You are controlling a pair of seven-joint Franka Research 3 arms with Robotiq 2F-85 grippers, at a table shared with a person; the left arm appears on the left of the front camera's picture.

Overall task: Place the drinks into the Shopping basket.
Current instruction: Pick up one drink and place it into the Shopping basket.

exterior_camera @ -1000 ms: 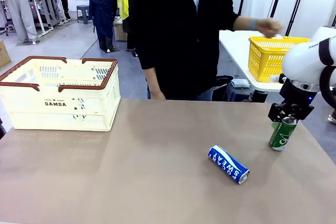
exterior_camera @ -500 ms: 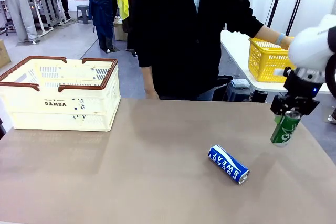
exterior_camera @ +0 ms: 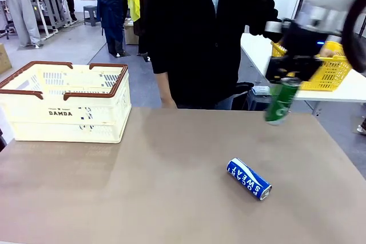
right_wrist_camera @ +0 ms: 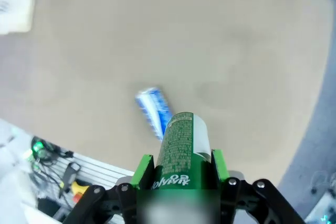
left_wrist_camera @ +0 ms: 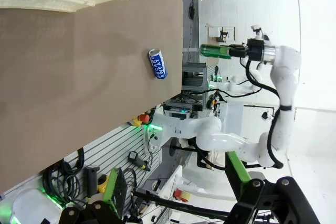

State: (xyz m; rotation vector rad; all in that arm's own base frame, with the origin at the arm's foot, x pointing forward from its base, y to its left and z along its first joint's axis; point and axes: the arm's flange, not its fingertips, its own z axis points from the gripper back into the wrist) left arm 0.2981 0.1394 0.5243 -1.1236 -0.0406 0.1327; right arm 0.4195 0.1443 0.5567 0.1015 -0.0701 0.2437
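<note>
My right gripper (exterior_camera: 290,79) is shut on the top of the green can (exterior_camera: 281,102), which hangs tilted in the air above the table's far right side. In the right wrist view the green can (right_wrist_camera: 181,150) sits between my green pads (right_wrist_camera: 143,171), high over the table. The blue can (exterior_camera: 249,179) lies on its side on the table at the right of centre, also seen as the blue can (right_wrist_camera: 153,110) and the blue can (left_wrist_camera: 157,63). The cream Shopping basket (exterior_camera: 63,102) with a brown rim stands at the far left. My left gripper (left_wrist_camera: 178,195) is open and holds nothing.
A person in a black top (exterior_camera: 200,32) stands at the far edge, one arm reaching toward a yellow mesh basket (exterior_camera: 323,72) on a side table at the right. Bare brown table lies between the blue can and the Shopping basket.
My right gripper has lifted the green can off the table and carried it up and to the left. The person's arm has moved further right. The blue can has stayed put.
</note>
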